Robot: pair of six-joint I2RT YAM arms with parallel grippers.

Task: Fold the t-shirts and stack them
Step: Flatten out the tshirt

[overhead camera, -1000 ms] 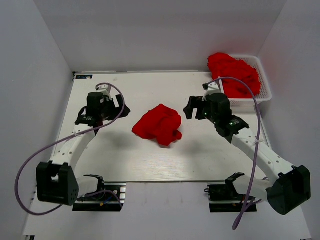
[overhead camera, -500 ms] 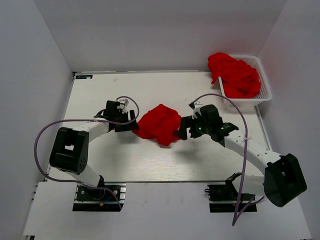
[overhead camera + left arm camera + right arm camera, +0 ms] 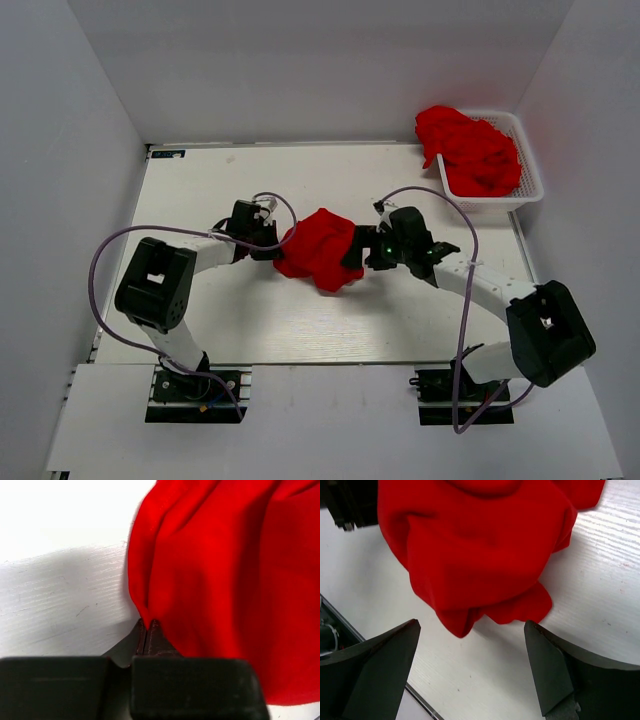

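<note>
Shirt, red and crumpled, lies on the white table, and we see the two hands at its sides. A second ago both arms stood well back from the shirt with their fingers wide. Half a second ago they had come near it. Now the left hand has shut on the shirt's left edge: in the left wrist view its fingertips meet on a narrow fold of cloth low on the heap. The right hand has come up to the shirt's right edge and is still wide. In the right wrist view its two fingers stand far apart with the hem just ahead of them, and we cannot tell whether they touch it. The shirt itself has kept its place and much the same shape.

Well apart from the shirt, to its far right, a white lattice basket holds a pile of more red cloth, heaped above its rim. The table shows a faint wood grain and a few small marks near the shirt. Plain pale walls close in the table on three sides.
</note>
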